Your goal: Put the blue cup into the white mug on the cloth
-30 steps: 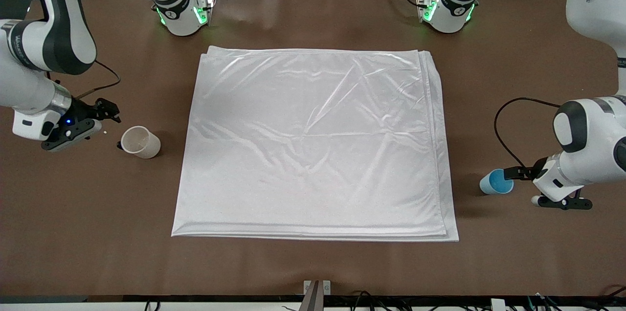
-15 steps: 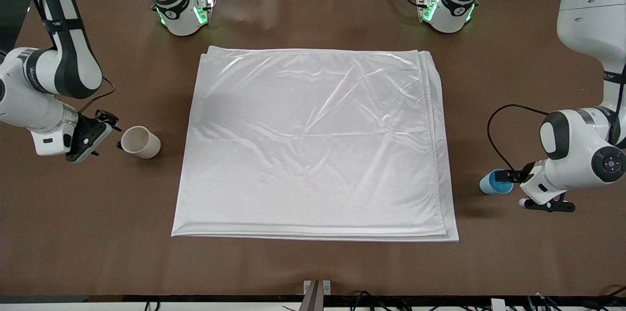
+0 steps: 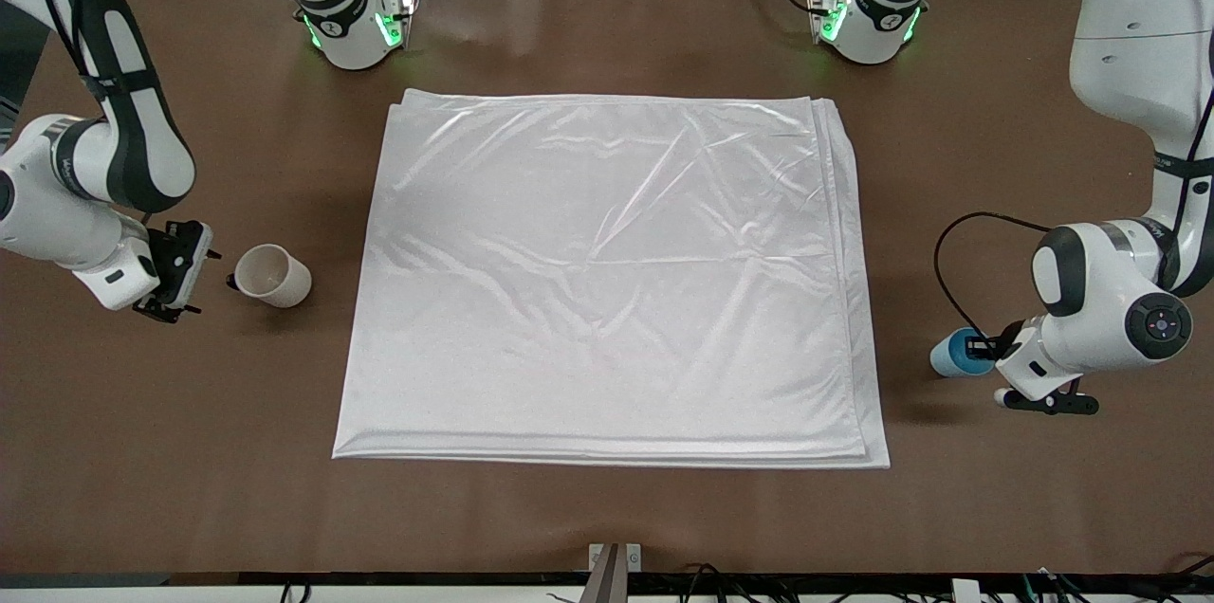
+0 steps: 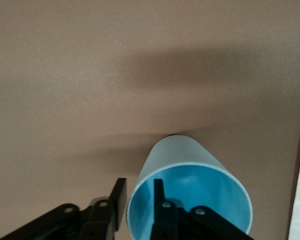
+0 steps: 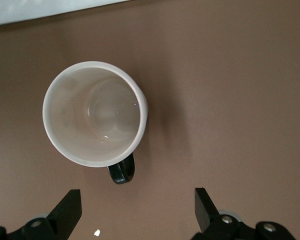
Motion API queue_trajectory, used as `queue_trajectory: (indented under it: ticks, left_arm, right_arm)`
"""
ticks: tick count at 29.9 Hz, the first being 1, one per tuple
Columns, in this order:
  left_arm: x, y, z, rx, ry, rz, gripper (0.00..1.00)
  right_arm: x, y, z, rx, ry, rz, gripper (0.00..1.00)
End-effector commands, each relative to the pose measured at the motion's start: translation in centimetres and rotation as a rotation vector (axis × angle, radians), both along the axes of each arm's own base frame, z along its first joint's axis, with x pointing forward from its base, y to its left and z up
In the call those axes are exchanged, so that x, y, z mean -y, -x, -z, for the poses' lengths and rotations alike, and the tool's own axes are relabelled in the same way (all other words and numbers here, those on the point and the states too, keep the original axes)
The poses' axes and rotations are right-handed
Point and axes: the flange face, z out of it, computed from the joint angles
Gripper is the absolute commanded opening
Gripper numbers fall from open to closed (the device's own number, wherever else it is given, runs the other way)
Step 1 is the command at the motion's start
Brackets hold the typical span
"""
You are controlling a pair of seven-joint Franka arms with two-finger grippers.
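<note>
Nothing of the job is finished: the blue cup and the white mug both stand on the bare brown table, one off each end of the cloth, which fills the middle of the front frame with nothing on it. The mug has to go onto the cloth and the cup into the mug; as I judge it, I am only at the point of taking hold. My left gripper is at the cup, in the lower half of the frame at the left arm's end of the table. In my left wrist view the gripper straddles the cup's wall, one finger inside the rim and one outside, with a gap showing, so I am not pinching it. My right gripper is low beside the mug at the right arm's end, fingers spread wide and holding nothing; from that wrist the gripper faces the mug's small black handle. The cup is pale blue outside, brighter blue within, tapered and handleless. The mug is off-white, beige inside and empty.
</note>
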Motion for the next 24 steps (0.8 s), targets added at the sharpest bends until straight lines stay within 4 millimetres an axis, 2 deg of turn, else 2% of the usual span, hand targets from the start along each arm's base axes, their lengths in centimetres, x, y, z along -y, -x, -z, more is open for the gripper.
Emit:
queue_trajectory:
  ticks: [1, 10, 16, 24]
  left_arm:
    - [-0.2, -0.5, -0.6, 0.016, -0.021, 0.015, 0.0]
    - [-0.6, -1.1, -2.4, 0.047, -0.024, 0.026, 0.0]
    - [-1.2, -1.2, -3.8, 0.065, -0.027, 0.016, 0.0]
    - [-3.8, -1.1, -7.0, 0.103, -0.035, -0.021, 0.0]
  right_arm:
    - [-0.2, -0.4, 1.2, -0.006, -0.028, -0.161, 1.0]
    - [-0.2, -0.6, 3.3, 0.003, -0.029, -0.306, 1.0]
    - [0.1, -0.6, 4.2, 0.016, -0.025, -0.312, 1.0]
    - [0.6, 0.2, 5.8, 0.007, -0.029, -0.299, 0.98]
